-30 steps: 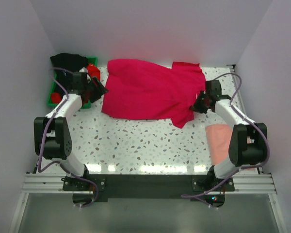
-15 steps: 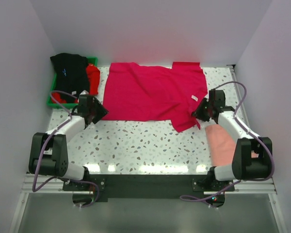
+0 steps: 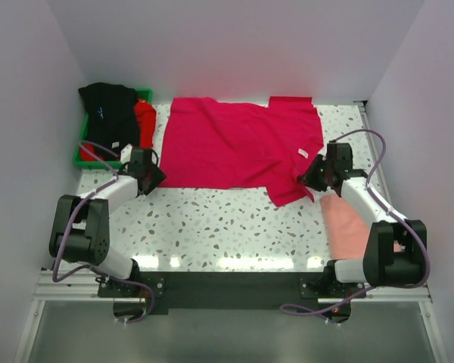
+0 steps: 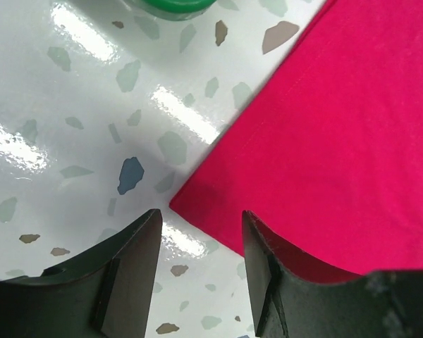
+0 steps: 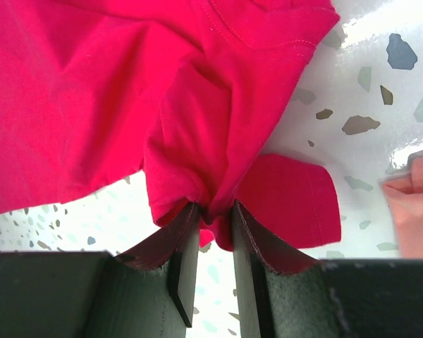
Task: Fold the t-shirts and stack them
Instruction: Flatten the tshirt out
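Note:
The crimson-pink t-shirt lies spread across the back of the table, its white neck label near the right end. My left gripper is open at the shirt's near-left corner. In the left wrist view that corner lies just ahead of the gap between the fingers. My right gripper is slightly open, with a bunched fold of the crimson-pink shirt between the jaws. A folded salmon-pink shirt lies at the right. The black shirt and the bright red shirt lie in the tray.
The green plastic tray stands at the back left, and its rim shows at the top of the left wrist view. White walls enclose the table on three sides. The salmon-pink shirt's edge shows in the right wrist view.
Both grippers have moved toward the near edge. The crimson-pink shirt came with them and now lies flatter. The left arm still covers a corner of the tray.

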### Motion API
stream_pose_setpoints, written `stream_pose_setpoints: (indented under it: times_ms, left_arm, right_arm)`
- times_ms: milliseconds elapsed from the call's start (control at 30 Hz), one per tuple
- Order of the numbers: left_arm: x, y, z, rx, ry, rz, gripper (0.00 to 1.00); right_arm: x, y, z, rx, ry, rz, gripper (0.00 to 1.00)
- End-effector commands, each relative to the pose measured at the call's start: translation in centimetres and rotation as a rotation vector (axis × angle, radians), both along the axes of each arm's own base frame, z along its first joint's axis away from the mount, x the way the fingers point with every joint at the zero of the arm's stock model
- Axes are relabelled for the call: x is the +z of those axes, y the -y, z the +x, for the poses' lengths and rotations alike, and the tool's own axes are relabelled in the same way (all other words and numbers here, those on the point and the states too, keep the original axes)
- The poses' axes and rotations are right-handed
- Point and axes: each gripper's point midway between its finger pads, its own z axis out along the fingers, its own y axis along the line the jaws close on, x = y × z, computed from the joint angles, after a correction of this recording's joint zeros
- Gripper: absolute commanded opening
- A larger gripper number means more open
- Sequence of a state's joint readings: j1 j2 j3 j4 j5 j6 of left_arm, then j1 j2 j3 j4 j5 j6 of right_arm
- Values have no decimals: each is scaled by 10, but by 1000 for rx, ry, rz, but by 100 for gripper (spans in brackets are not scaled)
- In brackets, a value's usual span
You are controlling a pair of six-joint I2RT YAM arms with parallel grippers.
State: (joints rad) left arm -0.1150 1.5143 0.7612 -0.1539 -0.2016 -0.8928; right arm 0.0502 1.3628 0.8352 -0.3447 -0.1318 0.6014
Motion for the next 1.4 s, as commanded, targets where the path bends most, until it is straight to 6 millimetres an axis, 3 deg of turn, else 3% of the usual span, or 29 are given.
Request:
stream_pose_setpoints:
  times_ms: [0, 233, 300, 333, 467, 667, 900, 967, 1133, 1367]
  left_arm:
    - [4, -5, 11, 56, 2, 50, 54]
    - [-18, -1, 18, 48, -44, 57, 53]
    - [-20, 1, 18, 38, -45, 54, 42]
    - [-21, 2, 18, 35, -47, 50, 30]
    - [-19, 2, 13, 22, -50, 51, 0]
    - [6, -16, -6, 71, -23, 84, 0]
    - [37, -38, -34, 108, 29, 101, 0]
    - [38, -43, -43, 115, 29, 110, 0]
    - [42, -43, -53, 106, 59, 94, 0]
    - [42, -38, -53, 76, 67, 76, 0]
  right_arm:
    - [18, -4, 5, 27, 65, 17, 29]
    - [21, -7, 4, 37, 71, 25, 29]
    - [22, -6, 4, 35, 74, 23, 29]
    - [22, -6, 3, 35, 73, 23, 29]
    - [27, -5, 0, 32, 81, 17, 29]
    - [29, 0, -17, 26, 48, -3, 28]
    - [31, 9, -60, 18, 3, -7, 27]
    - [27, 10, -73, 15, -3, -12, 28]
    - [22, 15, -92, 33, 1, -52, 45]
    - [2, 4, -106, 73, -25, -52, 47]
